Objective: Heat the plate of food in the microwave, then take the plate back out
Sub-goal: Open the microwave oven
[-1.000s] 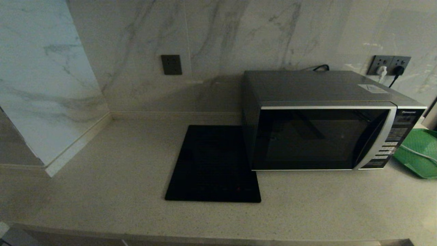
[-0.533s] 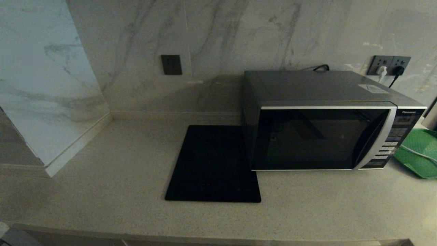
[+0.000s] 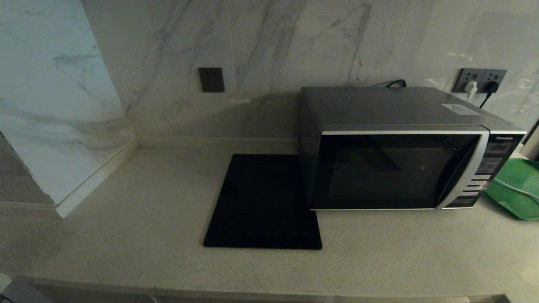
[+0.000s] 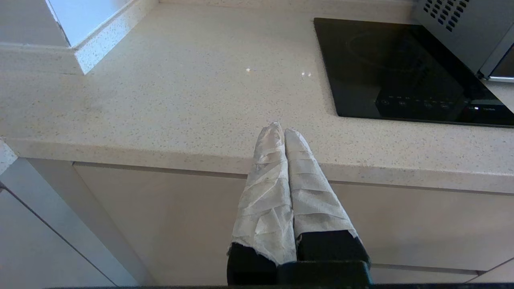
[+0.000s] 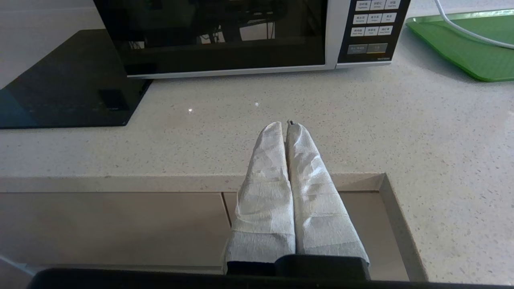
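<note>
Currently, microwave (image 3: 396,168): door closed, on desk (image 3: 168,202).
Left gripper (image 4: 280,130): closed, empty, by desk edge.
Right gripper (image 5: 285,128): closed, empty.

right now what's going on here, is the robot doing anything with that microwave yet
Not yet. The microwave sits on the countertop with its door closed, a black slab at its left and a green tray at its right. No plate of food shows in any view. The left gripper and right gripper are both shut and empty, low at the counter's front edge, touching nothing.
</note>
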